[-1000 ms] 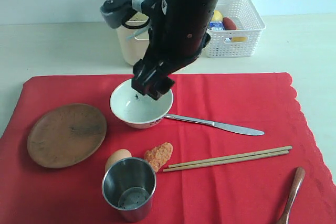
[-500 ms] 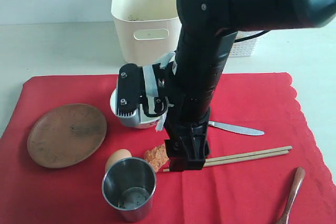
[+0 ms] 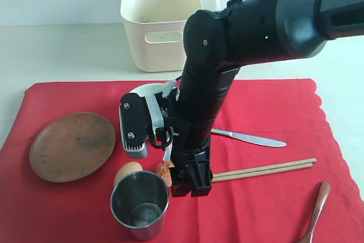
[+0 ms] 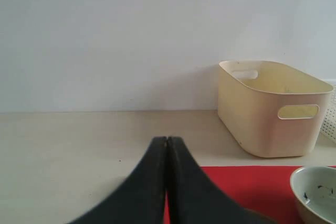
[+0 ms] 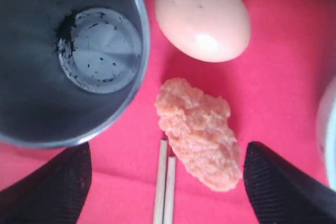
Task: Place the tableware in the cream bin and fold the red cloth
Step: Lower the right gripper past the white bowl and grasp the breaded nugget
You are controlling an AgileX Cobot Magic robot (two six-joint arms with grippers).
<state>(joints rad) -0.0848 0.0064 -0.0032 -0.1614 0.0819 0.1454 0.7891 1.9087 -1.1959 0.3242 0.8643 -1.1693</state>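
Near the front of the red cloth (image 3: 273, 106), just right of the steel cup (image 3: 140, 202), the right jaws hang wide apart, straddling both the nugget (image 5: 198, 132) and the tips of the chopsticks (image 3: 267, 169). Closing here could pinch the nugget instead, or drag it along with the sticks. The left jaws are pressed together, empty.

Count:
- One cup
- One bowl (image 4: 315, 195)
- One plate (image 3: 72, 146)
- One knife (image 3: 250, 137)
- One spoon (image 3: 316, 209)
- Two chopsticks
- One egg (image 5: 202, 17)
- One nugget
- One cream bin (image 3: 162, 55), on the counter beyond the cloth's far edge

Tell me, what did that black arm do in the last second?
The right pincer left the white bowl and swung forward; it now hangs open over the nugget and the tips of the chopsticks, beside the steel cup. It grasped nothing. Bowl, plate, knife, spoon and egg stayed put.
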